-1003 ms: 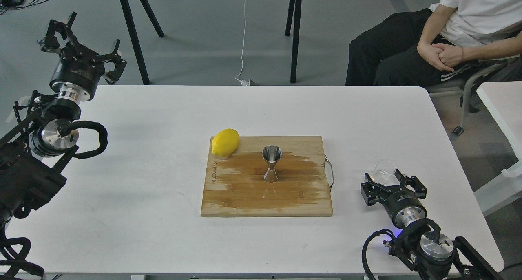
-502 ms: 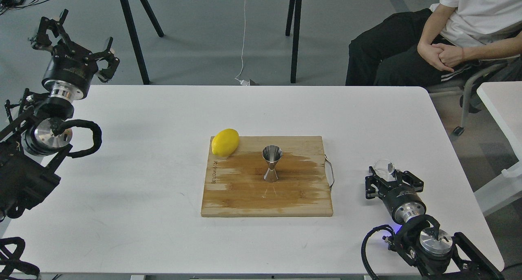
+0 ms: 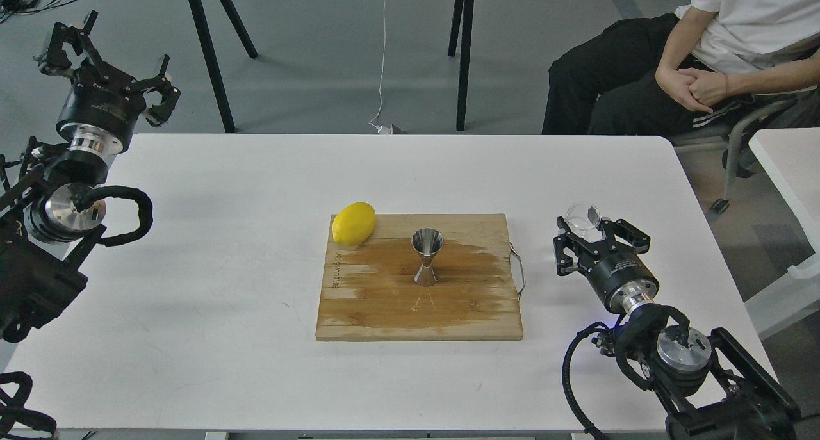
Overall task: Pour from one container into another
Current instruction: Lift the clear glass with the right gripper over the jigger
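The small clear glass cup [image 3: 583, 215] is held above the white table [image 3: 224, 312], to the right of the board, with my right gripper [image 3: 593, 234] shut on it. It looks roughly upright, and I cannot tell what is in it. The shiny steel jigger [image 3: 427, 257] stands upright in the middle of the wooden cutting board [image 3: 384, 312], well left of the cup. My left gripper [image 3: 107, 61] is raised beyond the table's far left corner, open, with nothing between its fingers.
A yellow lemon [image 3: 353, 223] lies on the board's far left corner. A dark wet patch spreads over the board around the jigger. A wire handle [image 3: 519, 270] juts from the board's right side. A seated person [image 3: 692, 56] is at the back right.
My right gripper has risen with the glass cup and moved away from me and slightly left, toward the board. The left arm has drifted further left and back.
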`<state>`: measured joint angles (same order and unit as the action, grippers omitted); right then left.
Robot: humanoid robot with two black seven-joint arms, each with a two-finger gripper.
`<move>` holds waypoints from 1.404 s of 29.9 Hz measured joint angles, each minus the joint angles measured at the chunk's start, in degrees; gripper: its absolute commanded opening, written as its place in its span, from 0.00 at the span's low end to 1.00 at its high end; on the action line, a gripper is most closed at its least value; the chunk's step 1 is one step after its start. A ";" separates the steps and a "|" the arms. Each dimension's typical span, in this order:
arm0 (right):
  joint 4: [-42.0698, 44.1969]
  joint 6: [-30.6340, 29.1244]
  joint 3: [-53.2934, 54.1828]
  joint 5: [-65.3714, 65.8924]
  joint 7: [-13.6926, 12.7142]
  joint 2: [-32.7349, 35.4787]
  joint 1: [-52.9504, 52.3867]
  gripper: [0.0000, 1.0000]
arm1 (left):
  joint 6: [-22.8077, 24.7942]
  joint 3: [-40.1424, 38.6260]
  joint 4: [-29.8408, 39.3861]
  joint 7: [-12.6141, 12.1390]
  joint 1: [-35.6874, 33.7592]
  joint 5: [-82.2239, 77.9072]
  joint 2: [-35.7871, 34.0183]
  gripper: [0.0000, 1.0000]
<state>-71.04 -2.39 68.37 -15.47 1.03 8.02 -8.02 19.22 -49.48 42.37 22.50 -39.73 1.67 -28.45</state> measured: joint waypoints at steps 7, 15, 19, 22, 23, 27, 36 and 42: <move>-7.26 9.59 -5.96 4.85 0.35 0.46 -5.13 0.31 | -0.06 -0.02 0.00 -0.04 -0.08 0.00 -0.16 1.00; -7.98 11.39 -11.95 18.83 0.58 -3.10 -6.54 0.31 | -0.06 0.08 0.00 -0.15 -0.25 0.01 -1.03 1.00; -8.08 12.01 -15.04 24.45 0.58 -5.42 -7.83 0.31 | -0.06 0.09 0.00 -0.17 -0.35 0.01 -1.15 1.00; -8.08 13.07 -16.98 27.36 0.61 -5.82 -9.11 0.31 | -0.06 0.09 0.00 -0.17 -0.35 0.01 -1.18 1.00; -8.08 13.40 -17.53 28.35 0.63 -5.87 -9.44 0.31 | -0.06 0.09 0.00 -0.17 -0.35 0.01 -1.21 1.00; -8.08 14.11 -18.52 30.67 0.64 -5.82 -10.28 0.30 | -0.06 0.09 0.00 -0.17 -0.35 0.01 -1.29 1.00; -8.26 15.00 -20.29 39.12 0.74 -5.58 -10.28 0.29 | -0.06 0.09 0.00 -0.16 -0.35 0.01 -1.35 1.00; -8.31 17.19 -21.41 44.25 1.46 -5.64 -10.48 0.29 | -0.06 0.09 -0.02 -0.09 -0.34 0.01 -1.40 1.00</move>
<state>-79.34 14.80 46.97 28.79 2.48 2.38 -18.50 19.16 -49.39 42.34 22.41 -40.07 1.68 -29.84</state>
